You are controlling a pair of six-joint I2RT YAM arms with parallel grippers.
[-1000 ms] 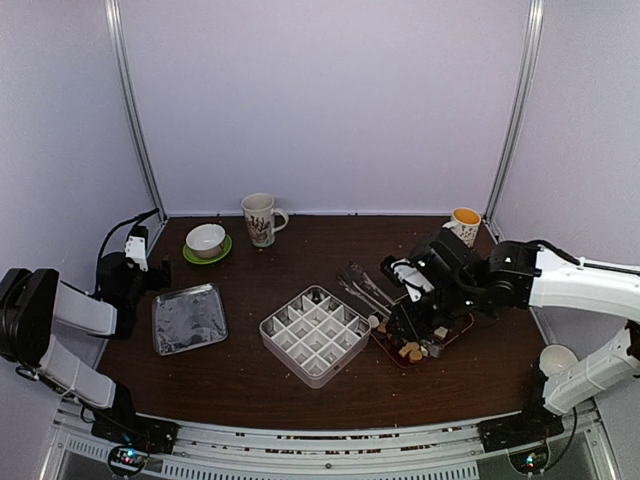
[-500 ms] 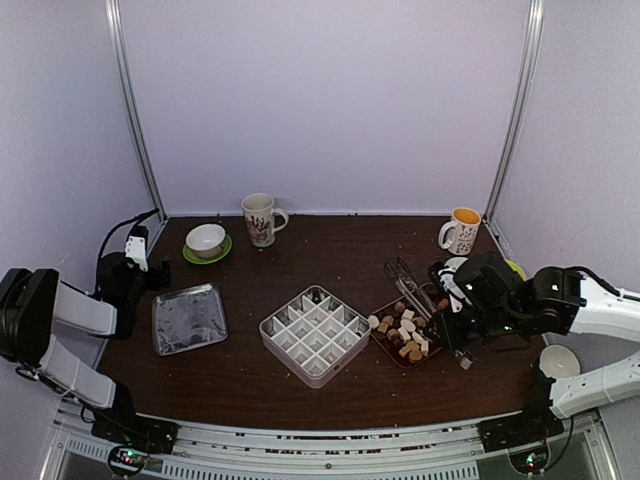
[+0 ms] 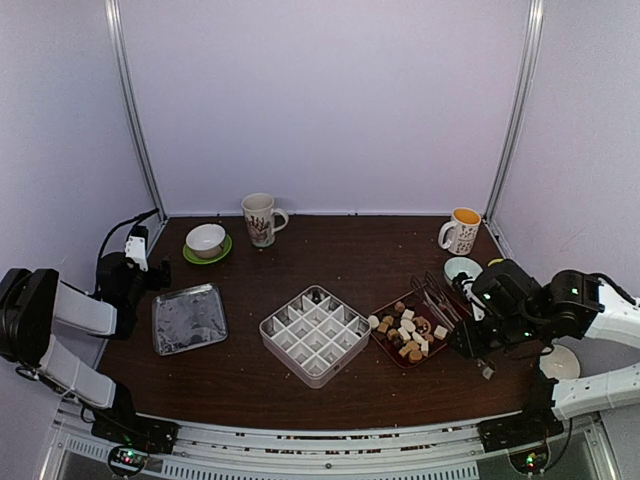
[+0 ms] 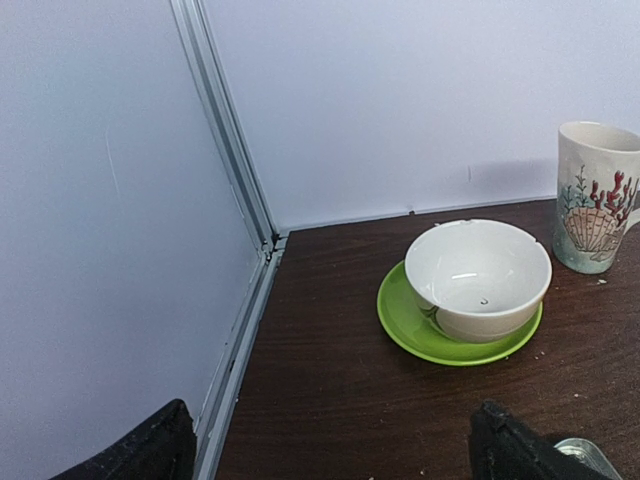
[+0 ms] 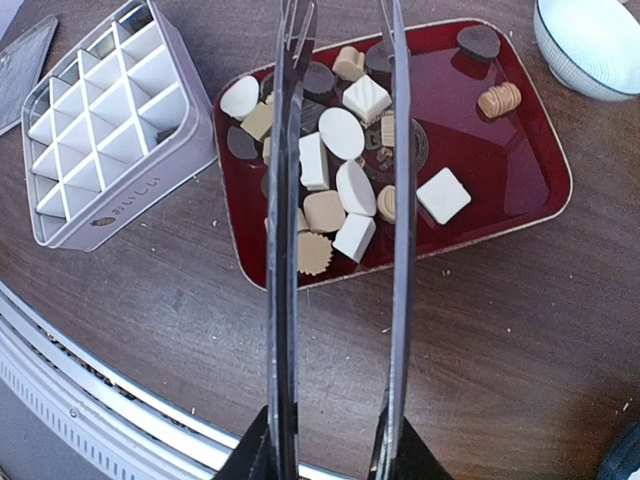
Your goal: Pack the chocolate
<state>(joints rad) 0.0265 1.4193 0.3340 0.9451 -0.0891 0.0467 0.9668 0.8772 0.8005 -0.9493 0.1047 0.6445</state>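
Dark wood table (image 3: 340,245), lilac walls (image 3: 330,100). Right gripper (image 5: 328,452) fingers clamped on the tongs (image 5: 288,220), blades apart, tips hanging over the chocolate (image 5: 342,133) heaped on the red tray (image 5: 500,170). Pieces look light, rigid and smooth-sided, so likely to squirt out. I'd pinch one across its flat faces, gently, edge of the pile first. Divider box (image 5: 130,195) sits just beside the tray, most cells look empty. Left gripper (image 4: 330,450) fingers wide apart, holding nothing, parked well away by the bowl (image 4: 478,275).

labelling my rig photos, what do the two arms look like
Both the left arm and right arm have black joints and white link shells. A black cable loops off the left wrist; small green lights dot the right. Fingers are black.
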